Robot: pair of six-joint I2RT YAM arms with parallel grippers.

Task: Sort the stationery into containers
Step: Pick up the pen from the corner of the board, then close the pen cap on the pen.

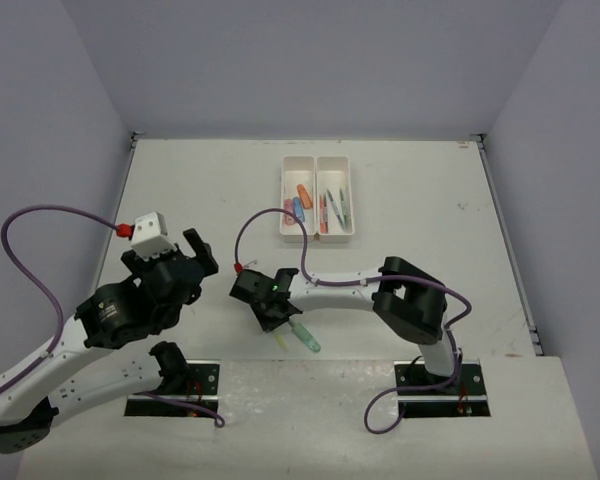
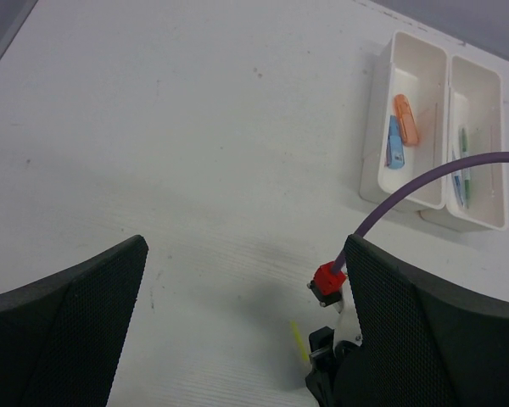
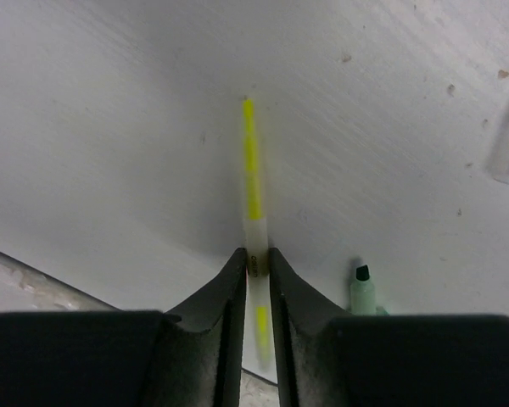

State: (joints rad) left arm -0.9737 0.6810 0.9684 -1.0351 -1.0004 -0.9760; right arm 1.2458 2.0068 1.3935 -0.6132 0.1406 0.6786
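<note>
So the right tool point(image 3: 256, 254) is pinched almost closed on the thin yellow plastic pen point(image 3: 251, 170), low over the table point(image 3: 110, 127) and well away from the white two-compartment plastic tray point(image 1: 302, 168). The grip looks off-centre, so the pen could swing or slip when lifted. The left tool point(image 2: 246, 331) gapes wide, empty.

Arms: left arm point(image 1: 80, 365) and right arm point(image 1: 340, 292), white links with bulky black joints.
Cables: a purple cable point(image 1: 60, 209) looped over each arm, ending in a red connector point(image 1: 125, 230) farthest from the base plates point(image 1: 205, 380).
Base plates: black, rectangular.
Left gripper point(image 2: 246, 246): black, mesh-textured inner faces.
</note>
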